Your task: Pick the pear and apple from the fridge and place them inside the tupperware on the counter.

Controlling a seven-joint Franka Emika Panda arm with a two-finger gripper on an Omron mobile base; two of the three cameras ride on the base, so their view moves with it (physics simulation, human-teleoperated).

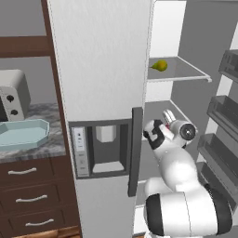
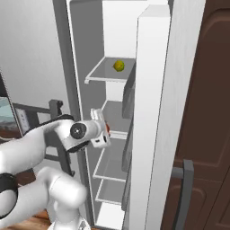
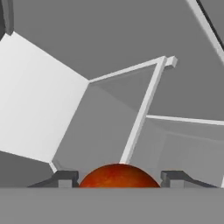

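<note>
Apple pinched in the pincer at the fridge's middle shelf

The pincer (image 3: 118, 177) pinches the apple (image 3: 118, 176) between its two tips, just above the middle shelf (image 2: 117, 134) inside the open fridge (image 1: 100, 69); a sliver of red shows at the hand in the right base view. The pear (image 1: 160, 65) lies on the shelf above, deeper in the fridge. The tray (image 1: 23, 134) waits on the counter (image 1: 51, 144), beside the fridge. Judged best: keep the squeeze steady, lift slightly, back straight out clear of the shelf edge and door, then swing towards the tray
</note>
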